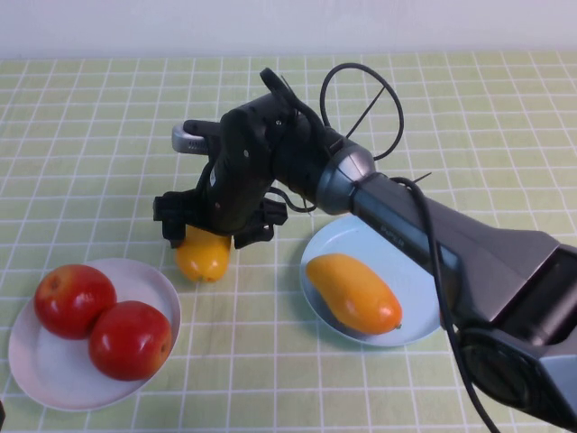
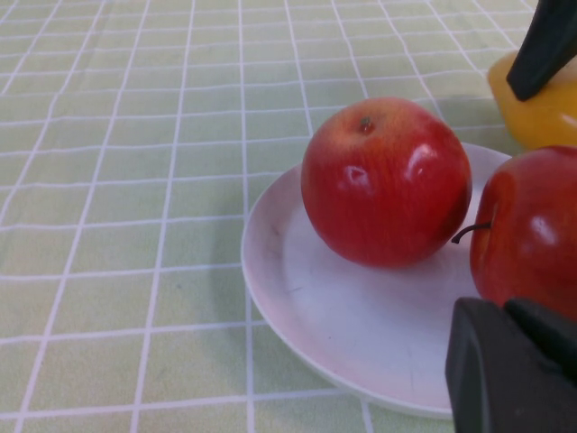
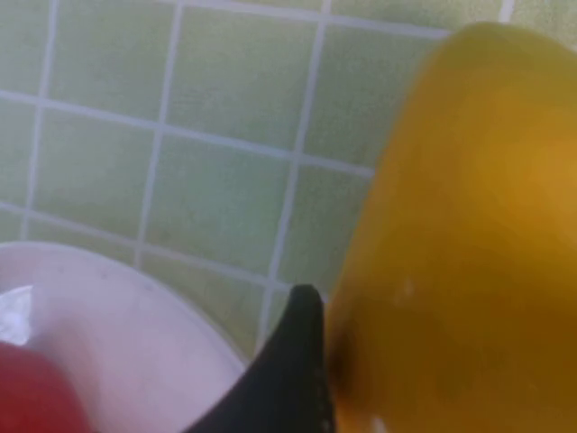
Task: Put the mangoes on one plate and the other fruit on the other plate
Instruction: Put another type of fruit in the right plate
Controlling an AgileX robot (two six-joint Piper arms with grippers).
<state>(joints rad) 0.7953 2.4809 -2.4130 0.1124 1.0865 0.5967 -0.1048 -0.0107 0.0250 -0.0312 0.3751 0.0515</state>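
Desk [image 1: 505, 108], green checked cloth: white plate [image 1: 54, 374], light blue plate [image 1: 329, 244], one yellow mango [image 1: 203, 257] between them.

Right hand [image 1: 215, 236] covers the yellow mango's [image 1: 204, 256] top; left hand [image 2: 514, 374] cut off at the frame edge.

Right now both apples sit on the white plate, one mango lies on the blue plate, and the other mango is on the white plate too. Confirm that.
Not quite. The second mango lies on the tablecloth between the plates, under the open right end effector, as the high view shows. Both apples do sit on the white plate, and one mango lies on the blue plate. The left end effector is shut beside the white plate.
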